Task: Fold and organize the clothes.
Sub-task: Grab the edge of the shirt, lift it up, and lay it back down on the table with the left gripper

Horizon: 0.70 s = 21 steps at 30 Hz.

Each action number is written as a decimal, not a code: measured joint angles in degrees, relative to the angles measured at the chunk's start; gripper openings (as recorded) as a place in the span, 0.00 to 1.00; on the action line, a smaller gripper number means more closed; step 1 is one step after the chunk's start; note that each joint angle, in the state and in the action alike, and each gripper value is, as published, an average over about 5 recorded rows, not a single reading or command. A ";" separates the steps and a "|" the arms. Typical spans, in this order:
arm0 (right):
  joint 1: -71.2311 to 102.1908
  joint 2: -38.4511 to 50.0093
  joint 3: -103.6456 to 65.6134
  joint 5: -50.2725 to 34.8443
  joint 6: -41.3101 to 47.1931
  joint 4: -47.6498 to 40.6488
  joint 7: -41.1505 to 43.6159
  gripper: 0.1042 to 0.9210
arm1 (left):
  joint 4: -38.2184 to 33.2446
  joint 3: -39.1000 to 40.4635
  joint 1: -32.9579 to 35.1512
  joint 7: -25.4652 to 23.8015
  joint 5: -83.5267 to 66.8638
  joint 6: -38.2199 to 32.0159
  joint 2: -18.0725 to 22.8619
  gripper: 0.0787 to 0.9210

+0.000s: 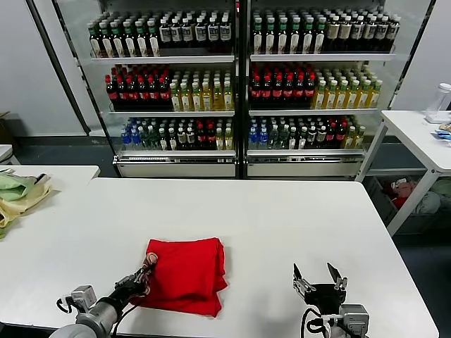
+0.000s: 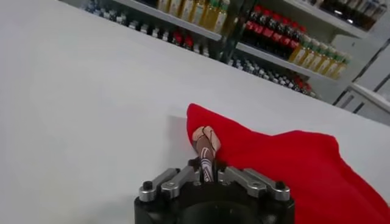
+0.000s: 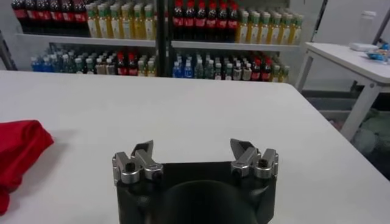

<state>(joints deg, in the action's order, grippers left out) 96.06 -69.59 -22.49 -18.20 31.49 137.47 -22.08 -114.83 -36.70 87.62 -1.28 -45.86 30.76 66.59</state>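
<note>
On the white table [image 1: 282,211], left fingers [image 2: 206,163] pinch the folded red shirt [image 1: 189,273]; right fingers [image 3: 144,152] spread wide.

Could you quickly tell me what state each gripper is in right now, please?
Left gripper: closed, pinching the near left edge of the folded red shirt.
Right gripper: open, holding nothing, over bare table to the right of the shirt.
</note>
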 measured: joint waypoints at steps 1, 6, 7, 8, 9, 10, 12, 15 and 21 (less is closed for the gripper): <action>0.09 0.04 -0.09 -0.01 -0.01 0.03 -0.03 0.88 | -0.50 -0.47 0.18 0.00 -0.55 0.14 0.14 0.10; 0.35 0.24 -0.51 -0.05 -0.06 0.38 -0.29 0.88 | -4.41 -4.51 0.80 0.33 -4.41 1.05 0.02 0.09; 0.34 0.23 -0.51 -0.06 -0.07 0.41 -0.34 0.88 | -5.25 -5.68 0.85 0.50 -5.37 1.24 -0.18 0.09; 0.32 0.21 -0.49 -0.06 -0.09 0.42 -0.38 0.88 | -6.01 -6.94 0.87 0.72 -6.34 1.41 -0.43 0.09; 0.28 0.19 -0.45 -0.06 -0.10 0.40 -0.40 0.88 | -6.65 -8.26 0.88 0.95 -7.28 1.56 -0.75 0.09; 0.23 0.17 -0.39 -0.06 -0.12 0.35 -0.41 0.88 | -7.18 -9.69 0.88 1.20 -8.19 1.71 -1.15 0.09; 0.12 0.14 -0.25 -0.06 -0.14 0.25 -0.42 0.88 | -7.88 -12.64 0.95 1.74 -9.88 1.95 -2.17 0.09; 0.02 0.09 -0.15 -0.06 -0.15 0.14 -0.42 0.88 | -8.17 -17.24 1.27 2.48 -11.69 2.22 -4.21 0.09; -0.14 -0.17 -0.12 -0.06 -0.16 -0.06 -0.41 0.88 | -6.92 -24.79 2.06 2.82 -10.39 2.45 -9.40 0.09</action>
<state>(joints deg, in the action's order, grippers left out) 95.92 -69.77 -22.61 -18.26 31.33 137.40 -22.49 -121.75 -61.49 89.68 1.54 -56.25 33.21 57.19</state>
